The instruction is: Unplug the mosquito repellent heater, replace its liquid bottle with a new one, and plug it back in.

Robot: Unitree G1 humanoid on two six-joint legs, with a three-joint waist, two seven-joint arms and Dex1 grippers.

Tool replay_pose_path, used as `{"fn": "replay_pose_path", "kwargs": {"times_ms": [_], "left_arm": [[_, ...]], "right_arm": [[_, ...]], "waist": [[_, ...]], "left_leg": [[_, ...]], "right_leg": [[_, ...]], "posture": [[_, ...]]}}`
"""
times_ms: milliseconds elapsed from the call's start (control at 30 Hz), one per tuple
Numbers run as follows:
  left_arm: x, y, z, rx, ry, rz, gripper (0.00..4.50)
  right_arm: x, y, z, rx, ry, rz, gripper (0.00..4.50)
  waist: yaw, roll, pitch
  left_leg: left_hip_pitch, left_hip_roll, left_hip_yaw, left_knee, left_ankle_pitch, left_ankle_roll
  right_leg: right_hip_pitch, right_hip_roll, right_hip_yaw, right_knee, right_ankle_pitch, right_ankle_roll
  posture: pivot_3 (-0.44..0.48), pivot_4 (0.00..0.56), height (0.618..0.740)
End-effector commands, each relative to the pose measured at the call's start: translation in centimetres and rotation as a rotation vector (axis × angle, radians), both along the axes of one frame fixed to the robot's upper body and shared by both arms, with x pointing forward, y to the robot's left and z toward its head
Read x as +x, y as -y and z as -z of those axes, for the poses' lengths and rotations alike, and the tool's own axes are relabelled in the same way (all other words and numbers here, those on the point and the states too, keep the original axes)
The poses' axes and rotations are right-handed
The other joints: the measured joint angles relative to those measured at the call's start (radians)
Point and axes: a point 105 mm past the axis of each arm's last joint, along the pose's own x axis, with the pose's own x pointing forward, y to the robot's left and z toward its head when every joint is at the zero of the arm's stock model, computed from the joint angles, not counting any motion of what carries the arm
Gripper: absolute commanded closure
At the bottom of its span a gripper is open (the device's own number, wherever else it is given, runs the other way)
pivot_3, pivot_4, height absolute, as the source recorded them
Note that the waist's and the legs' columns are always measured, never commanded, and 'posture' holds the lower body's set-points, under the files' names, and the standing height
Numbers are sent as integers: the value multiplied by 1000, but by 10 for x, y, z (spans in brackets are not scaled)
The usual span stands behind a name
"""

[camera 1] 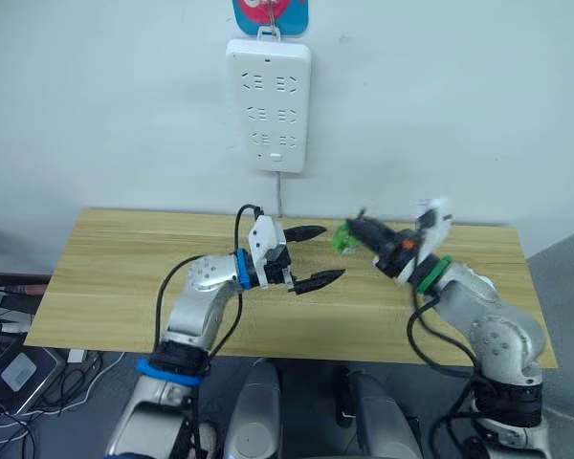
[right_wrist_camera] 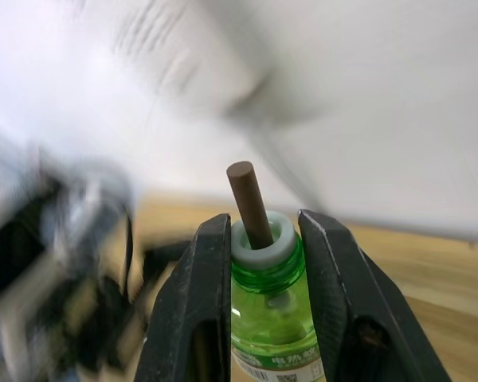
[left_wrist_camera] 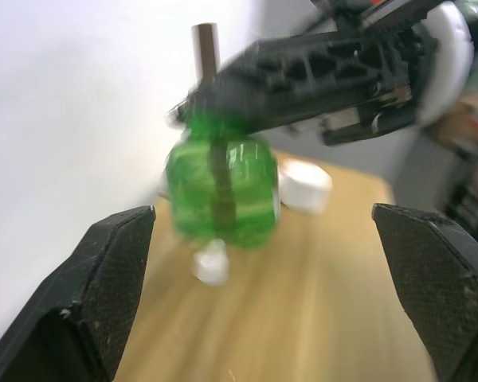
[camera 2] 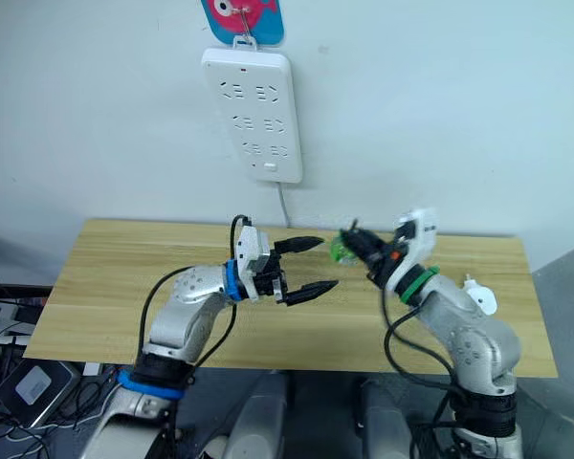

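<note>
My right gripper (camera 1: 356, 229) is shut on the neck of a small green translucent bottle (right_wrist_camera: 271, 310), held above the wooden table (camera 1: 124, 277). A brown wick stands out of its white collar and it has no cap; I cannot tell whether it is the old bottle or the new one. The left gripper (camera 1: 331, 253) is open, fingers wide apart, facing the bottle (left_wrist_camera: 223, 191) from a short distance. On the table behind the bottle lie a small white cap-like piece (left_wrist_camera: 211, 267) and a larger white rounded thing (left_wrist_camera: 304, 185), possibly the heater.
A long white power strip (camera 1: 268, 105) hangs on the wall above the table's far edge, cord running down, with nothing plugged into it. A floor with cables and devices lies to the table's left.
</note>
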Motion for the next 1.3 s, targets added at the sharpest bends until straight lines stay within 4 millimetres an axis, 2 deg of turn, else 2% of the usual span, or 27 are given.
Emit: {"fn": "replay_pose_path", "kwargs": {"times_ms": [33,100,200,533,967,1300], "left_arm": [[-5,13,-24,-100,83,-71,0],[-8,20,-26,-131,91,-82,0],[-8,26,-27,-158,93,-99,0],[-4,45,-39,-226,109,-102,0],[-1,45,-47,-280,109,-115,0],[-1,46,-46,-285,93,-114,0]], "right_arm": [[-8,8,-21,278,-81,0,3615],[-12,9,-26,372,-130,-27,3615],[-16,10,-30,418,-181,-64,3615],[-19,8,-34,413,-243,-109,3615],[-21,7,-34,419,-247,-103,3615],[-21,6,-36,432,-245,-100,3615]], "waist": [[-2,0,0],[-4,0,0],[-12,0,0],[-28,0,0],[-38,0,0],[-47,0,0]], "left_leg": [[0,0,0,0,0,0],[0,0,0,0,0,0],[0,-1,1,0,0,0],[0,-1,1,0,0,0],[0,-1,1,0,0,0],[0,-1,1,0,0,0]], "right_leg": [[0,0,0,0,0,0],[0,0,1,0,0,1],[1,0,1,-1,1,2],[0,0,1,-1,0,2],[0,0,1,-1,0,2],[0,0,1,-2,0,2]], "posture": [[271,312,740],[271,312,740],[275,315,740],[280,319,740],[269,313,740],[269,307,740]]}}
